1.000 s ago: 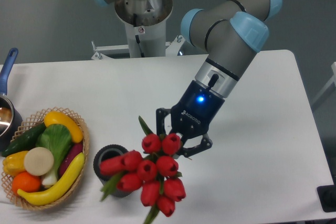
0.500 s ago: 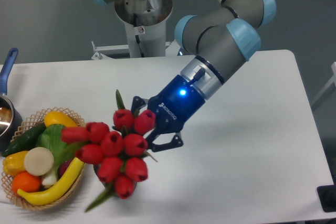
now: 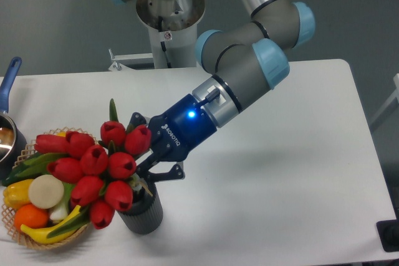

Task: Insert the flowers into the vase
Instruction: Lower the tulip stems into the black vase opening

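The flowers [image 3: 93, 165] are a bunch of red tulips with green leaves, held by my gripper [image 3: 151, 157] which is shut on their stems. The buds fan out to the left, over the wicker basket. The vase [image 3: 143, 213] is a short dark grey ribbed cylinder standing on the table just below the gripper and the bunch. Its mouth is partly hidden behind the tulips and the stems, so I cannot tell whether the stem ends are inside it.
A wicker basket [image 3: 14, 240] at the front left holds a banana, an orange, a white round piece, green vegetables and a yellow pepper. A blue-handled metal pot [image 3: 9, 130] stands at the left edge. The robot base [image 3: 168, 14] is at the back.
The arm has swung left with the tulips. The bunch moved from right of the vase to above it and now hangs over the basket; the vase shows again below the gripper.
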{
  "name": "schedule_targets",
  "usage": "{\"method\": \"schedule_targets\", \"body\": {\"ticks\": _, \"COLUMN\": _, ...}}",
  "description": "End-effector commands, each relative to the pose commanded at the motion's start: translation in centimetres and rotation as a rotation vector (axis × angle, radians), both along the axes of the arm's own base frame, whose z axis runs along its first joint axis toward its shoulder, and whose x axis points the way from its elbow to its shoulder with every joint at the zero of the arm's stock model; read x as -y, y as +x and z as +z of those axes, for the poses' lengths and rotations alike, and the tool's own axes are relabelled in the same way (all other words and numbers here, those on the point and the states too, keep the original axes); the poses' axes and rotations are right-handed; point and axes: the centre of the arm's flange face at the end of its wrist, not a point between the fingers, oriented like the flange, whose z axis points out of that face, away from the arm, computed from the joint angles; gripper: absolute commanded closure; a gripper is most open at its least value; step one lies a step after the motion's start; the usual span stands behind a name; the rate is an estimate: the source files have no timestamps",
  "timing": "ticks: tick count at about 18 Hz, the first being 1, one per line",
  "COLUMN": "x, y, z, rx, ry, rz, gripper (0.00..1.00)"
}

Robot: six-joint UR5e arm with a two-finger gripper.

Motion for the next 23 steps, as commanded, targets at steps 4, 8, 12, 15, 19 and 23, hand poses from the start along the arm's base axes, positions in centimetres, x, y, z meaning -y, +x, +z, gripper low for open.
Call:
{"method": "schedule_targets", "body": {"ticks": 4, "x": -0.6, "y": -0.1, "z": -1.9, "rx": -0.003, "ry": -0.001, "rz": -0.011, "gripper": 0.85}}
{"method": "schedule_targets", "body": {"ticks": 8, "x": -1.1, "y": 0.5, "z": -4.2, "rx": 0.001, "ry": -0.016, "rz": -0.026, "gripper": 0.85}}
{"method": "schedule_targets", "body": {"ticks": 12, "x": -0.8, "y": 0.6, "z": -5.6, "rx": -0.017, "ry": -0.016, "rz": -0.031, "gripper": 0.85}}
{"method": "schedule_targets", "body": {"ticks": 15, "x": 0.1, "y": 0.8, "z": -7.5, "rx": -0.045, "ry": -0.005, "rz": -0.040, "gripper": 0.82}}
{"method": "schedule_targets", "body": {"ticks": 19, "x": 0.8, "y": 1.2, "z": -10.2, "rx": -0.070, "ry": -0.008, "rz": -0.050, "gripper": 0.81}}
{"method": "schedule_targets", "body": {"ticks": 23, "x": 0.7, "y": 1.1, "z": -12.1, "rx": -0.086, "ry": -0.050, "rz": -0.045, "gripper": 0.81}}
